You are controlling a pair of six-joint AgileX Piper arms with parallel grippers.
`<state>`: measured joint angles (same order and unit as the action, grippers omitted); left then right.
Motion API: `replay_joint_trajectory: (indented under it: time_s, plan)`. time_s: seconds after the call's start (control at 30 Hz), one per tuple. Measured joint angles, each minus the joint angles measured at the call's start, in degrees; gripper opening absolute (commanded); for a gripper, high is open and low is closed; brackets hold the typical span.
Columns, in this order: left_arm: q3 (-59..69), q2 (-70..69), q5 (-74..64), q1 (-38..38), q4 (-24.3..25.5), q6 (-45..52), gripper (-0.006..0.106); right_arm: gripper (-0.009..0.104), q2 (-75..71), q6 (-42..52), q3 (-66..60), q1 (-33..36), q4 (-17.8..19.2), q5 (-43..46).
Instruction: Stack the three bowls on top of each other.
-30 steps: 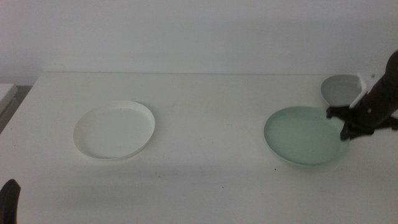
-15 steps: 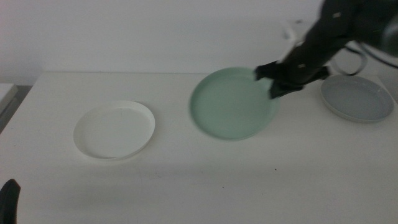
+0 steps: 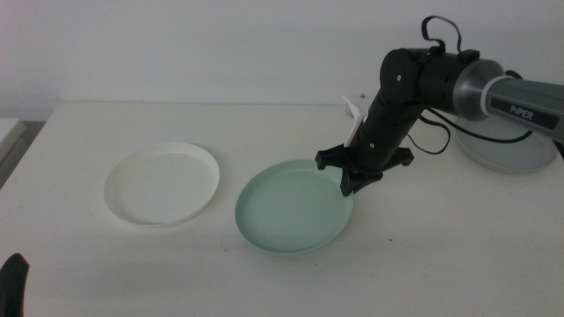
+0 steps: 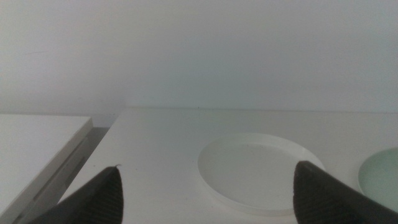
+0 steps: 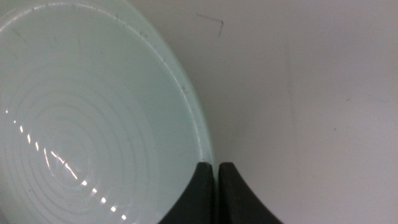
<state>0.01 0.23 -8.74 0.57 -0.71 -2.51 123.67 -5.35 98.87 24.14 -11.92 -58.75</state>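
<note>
My right gripper (image 3: 352, 180) is shut on the right rim of the pale mint green bowl (image 3: 293, 209) and holds it low over the table's middle, a little right of the white bowl (image 3: 162, 183). In the right wrist view the two jaws (image 5: 212, 169) pinch the mint bowl's rim (image 5: 93, 124). The grey bowl (image 3: 515, 160) lies at the far right, partly behind the right arm. My left gripper (image 3: 11, 282) waits at the bottom left, open and empty. Its wrist view shows its jaws wide apart (image 4: 206, 168), the white bowl (image 4: 258, 177) and the mint bowl's edge (image 4: 382, 177).
The white table (image 3: 264, 282) ends at a wall behind. A lower pale surface (image 4: 37, 143) stands beside the table's left edge. A cable loops off the right arm (image 3: 441, 31).
My right gripper has carried the mint bowl from the right side, up and across to the left, then down beside the white bowl. The grey bowl is uncovered. The left arm has not moved.
</note>
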Motion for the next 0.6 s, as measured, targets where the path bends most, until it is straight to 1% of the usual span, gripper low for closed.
replay_joint_trajectory:
  time_s: [0.2, 0.23, 0.27, 0.3, 0.43, 0.53, 0.6]
  plan:
    - [0.0, 0.0, 0.0, 0.0, 0.0, 0.0, 0.094, -0.002, 1.27, 0.21, 0.1, 0.0, -0.13, 0.11]
    - [0.0, 0.0, 0.0, 0.0, 0.0, 0.0, 0.094, 0.006, 1.27, 0.21, 0.13, 0.0, 0.04, 0.11]
    - [0.0, 0.0, 0.0, 0.0, 0.0, 0.0, 0.094, 0.011, 1.27, 0.21, 0.13, 0.0, 0.3, 0.11]
    - [0.0, 0.0, 0.0, 0.0, 0.0, 0.0, 0.094, 0.018, 1.27, 0.21, 0.13, 0.0, 0.8, 0.11]
    - [0.0, 0.0, 0.0, 0.0, 0.0, 0.0, 0.094, 0.052, 1.3, 0.21, 0.13, 0.0, 2.12, -0.03]
    - [0.0, 0.0, 0.0, 0.0, 0.0, 0.0, 0.094, 0.071, 0.68, 1.11, 0.87, -0.69, 2.12, -1.06]
    - [0.0, 0.0, 0.0, 0.0, 0.0, 0.0, 0.094, 0.078, -0.37, 2.21, 2.63, -1.74, 2.12, -2.61]
